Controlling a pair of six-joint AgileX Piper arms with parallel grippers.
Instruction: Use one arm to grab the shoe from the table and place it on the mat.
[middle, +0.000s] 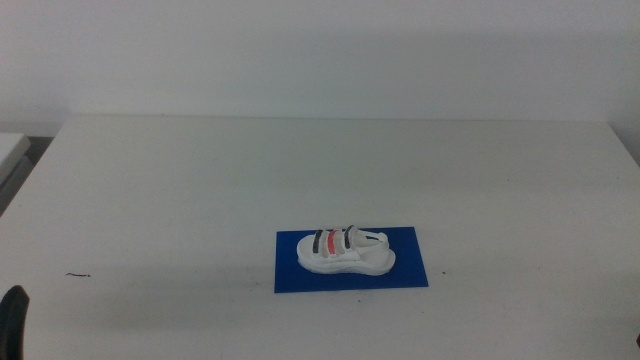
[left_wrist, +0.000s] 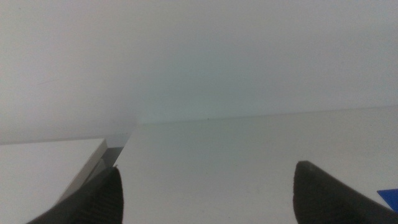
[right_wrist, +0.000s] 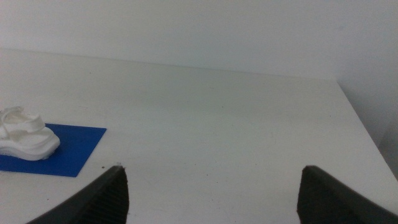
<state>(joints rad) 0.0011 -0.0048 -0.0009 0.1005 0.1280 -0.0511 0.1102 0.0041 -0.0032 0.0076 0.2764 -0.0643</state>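
**Shoe found lying on the mat, both grippers spread and empty**

Shoe (middle: 345, 249) is recorded lying on the mat (middle: 410, 272), resting on its thick white sole, lengthwise along the mat's long side. Three straps are noted across its top in the middle view: two black and one red between them. The shoe sits toward the mat's far long edge, with a bare blue strip left on the near side and at both short ends. No part of the sole is seen to overhang onto the table (middle: 200, 190).

The mat is placed flat on the table, toward the near edge and slightly right of centre in the middle view. A small dark mark (middle: 78, 274) is noted on the tabletop well to the left of the mat.

The left gripper (left_wrist: 205, 193) is observed with its jaws set wide apart and nothing between them; only a blue corner of the mat is caught at the edge of its wrist view. In the middle view a dark part of it shows at the bottom left corner, well apart from the mat.

The right gripper (right_wrist: 211, 193) is likewise found spread wide and empty, held well apart from the mat; the shoe's rounded end and part of the mat are seen in its wrist view.
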